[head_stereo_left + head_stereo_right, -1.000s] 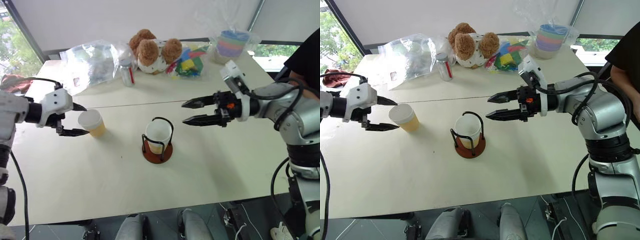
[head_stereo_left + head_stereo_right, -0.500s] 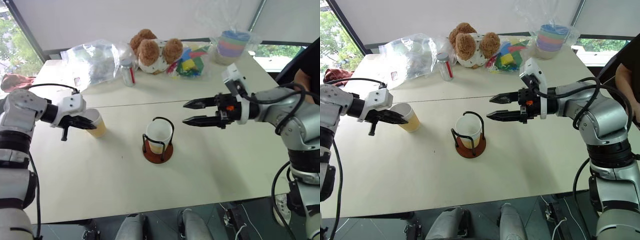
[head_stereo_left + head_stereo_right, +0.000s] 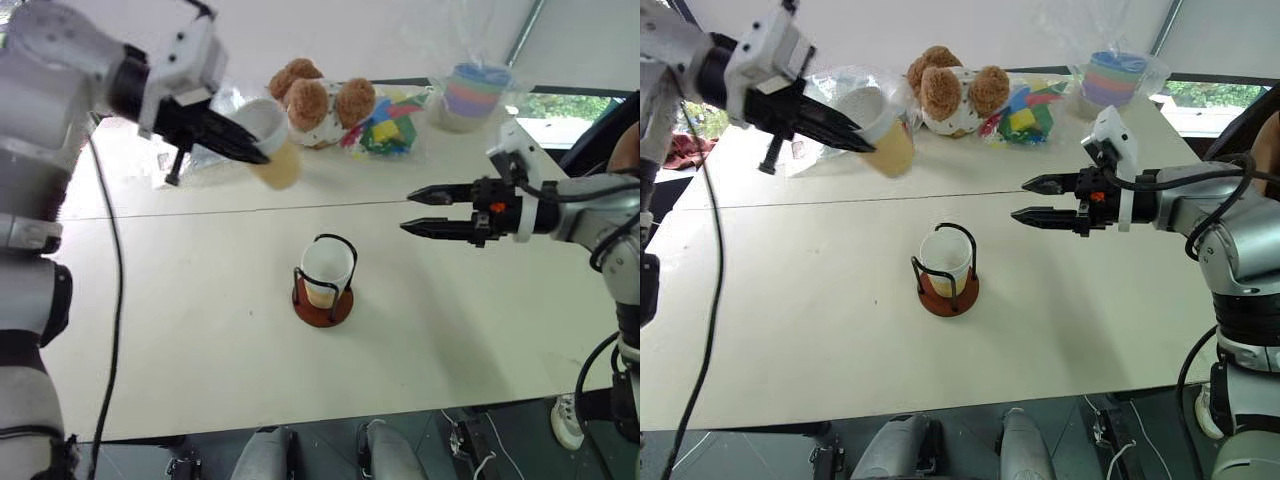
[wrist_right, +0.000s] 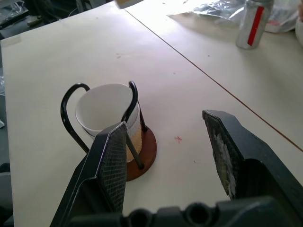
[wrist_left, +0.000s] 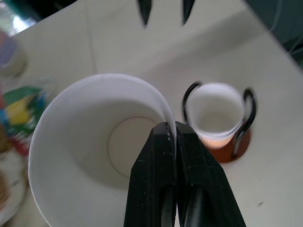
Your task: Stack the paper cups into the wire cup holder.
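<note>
Paper cups visible: two. One cup (image 3: 945, 258) sits upright in the holder (image 3: 948, 272), a black wire stand on a dark red disc, one only, on the table (image 3: 790, 300). Second cup (image 3: 883, 133) hangs in the air up and to the left of the holder, tilted, its rim wall pinched between the closed fingers of the left gripper (image 3: 845, 135). Right gripper (image 3: 1025, 199) hovers right of the holder, jaws apart, holding nothing. Beyond the holder: one teddy (image 3: 948, 95), one can (image 4: 253, 23) with a red stripe. No writing readable.
</note>
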{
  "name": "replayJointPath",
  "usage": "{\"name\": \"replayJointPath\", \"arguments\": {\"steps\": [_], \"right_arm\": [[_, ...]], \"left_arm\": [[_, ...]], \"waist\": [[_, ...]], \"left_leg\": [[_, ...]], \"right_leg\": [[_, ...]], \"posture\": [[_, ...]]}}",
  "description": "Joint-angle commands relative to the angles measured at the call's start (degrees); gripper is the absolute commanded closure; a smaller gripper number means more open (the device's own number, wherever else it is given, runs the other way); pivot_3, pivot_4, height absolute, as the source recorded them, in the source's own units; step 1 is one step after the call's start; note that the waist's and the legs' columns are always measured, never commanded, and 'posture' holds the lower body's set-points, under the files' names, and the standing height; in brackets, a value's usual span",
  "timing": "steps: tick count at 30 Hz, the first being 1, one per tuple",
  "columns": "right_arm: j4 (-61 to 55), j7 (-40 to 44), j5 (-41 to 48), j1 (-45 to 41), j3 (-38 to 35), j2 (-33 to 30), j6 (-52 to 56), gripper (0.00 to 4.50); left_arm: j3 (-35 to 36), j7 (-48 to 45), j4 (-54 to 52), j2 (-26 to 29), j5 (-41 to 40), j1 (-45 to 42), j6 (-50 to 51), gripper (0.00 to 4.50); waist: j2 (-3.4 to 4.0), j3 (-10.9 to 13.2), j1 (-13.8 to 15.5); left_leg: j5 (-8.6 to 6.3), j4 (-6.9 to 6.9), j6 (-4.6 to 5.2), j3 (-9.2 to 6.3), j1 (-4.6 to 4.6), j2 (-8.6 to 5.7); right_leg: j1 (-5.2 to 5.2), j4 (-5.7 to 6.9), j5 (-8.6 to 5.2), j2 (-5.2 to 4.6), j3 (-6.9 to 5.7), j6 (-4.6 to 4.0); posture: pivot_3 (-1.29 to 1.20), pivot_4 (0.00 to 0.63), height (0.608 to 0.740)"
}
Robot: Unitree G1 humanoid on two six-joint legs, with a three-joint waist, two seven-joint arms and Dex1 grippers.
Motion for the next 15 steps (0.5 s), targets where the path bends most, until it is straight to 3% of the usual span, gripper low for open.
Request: {"name": "replayJointPath", "arguments": {"steps": [1, 8, 15], "right_arm": [[-4.78, -2.61, 1.74, 2.34, -5.0, -1.26, 1.37, 1.73], [-17.74, -9.34, 9.87, 11.69, -14.47, -0.81, 9.58, 1.73], [-24.75, -15.23, 15.59, 16.01, -17.28, -0.43, 13.63, 1.73]], "left_arm": [[-4.81, -0.2, -3.27, -0.02, -6.74, -0.61, -0.17, 4.47], [-11.37, -0.2, -1.77, -1.95, -10.43, -1.76, -4.35, 4.47], [-18.13, -0.2, 2.45, -4.08, -9.01, -2.93, -11.87, 4.47]], "waist": [[0.01, 0.02, -0.05], [0.01, 0.04, 0.32], [0.0, 0.04, 0.47]], "left_leg": [[0.0, 0.0, 0.0, 0.0, 0.0, 0.01], [0.01, 0.03, -0.01, 0.0, 0.01, 0.02], [0.01, 0.08, 0.0, -0.02, 0.03, -0.04]], "right_leg": [[-0.02, 0.02, 0.0, 0.01, 0.0, 0.0], [-0.05, 0.01, 0.0, 0.03, 0.02, -0.01], [0.05, -0.02, 0.0, 0.01, 0.05, -0.01]], "posture": [[0.0, 0.15, 0.74], [0.0, 0.15, 0.74], [0.0, 0.15, 0.74]]}}
